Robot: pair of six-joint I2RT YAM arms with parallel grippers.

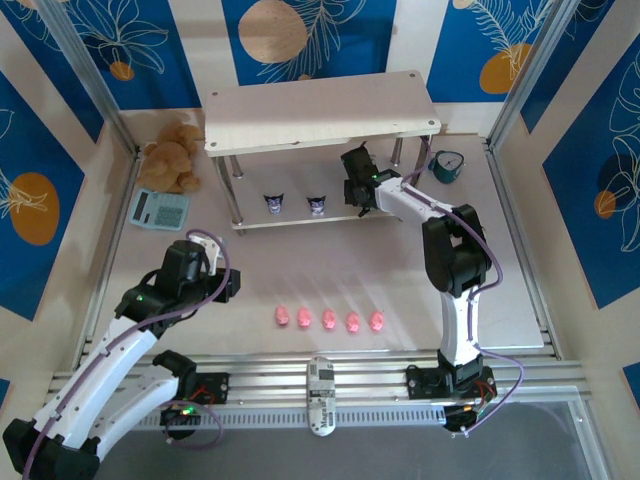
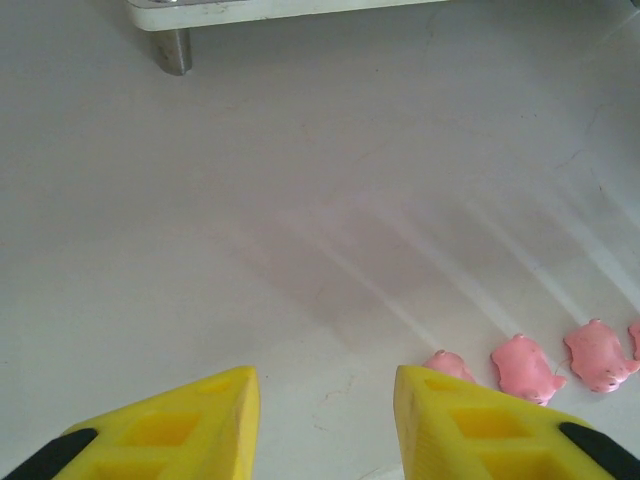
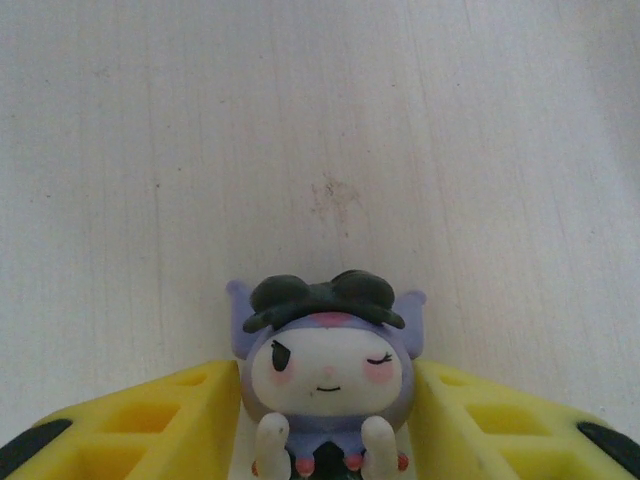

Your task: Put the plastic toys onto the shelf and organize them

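Five pink pig toys [image 1: 329, 320] lie in a row on the table in front of the shelf [image 1: 320, 110]. On its lower board stand two dark purple figurines [image 1: 274, 203] [image 1: 318, 204]. My right gripper [image 1: 358, 192] reaches in to their right. In the right wrist view the right gripper [image 3: 325, 400] is shut on a third purple figurine [image 3: 325, 360] with a white winking face, upright over the pale board [image 3: 320, 150]. My left gripper [image 1: 232, 283] hovers left of the pigs. In the left wrist view the left gripper [image 2: 325, 385] is open and holds nothing. Pigs [image 2: 525, 368] lie to its right, one half hidden behind its right finger [image 2: 470, 425].
A brown teddy bear [image 1: 172, 155] and a teal calculator [image 1: 158, 208] sit left of the shelf. A teal clock [image 1: 447, 165] stands to its right. A white device [image 1: 320, 393] lies on the front rail. A shelf leg [image 2: 175, 50] stands ahead of the left gripper.
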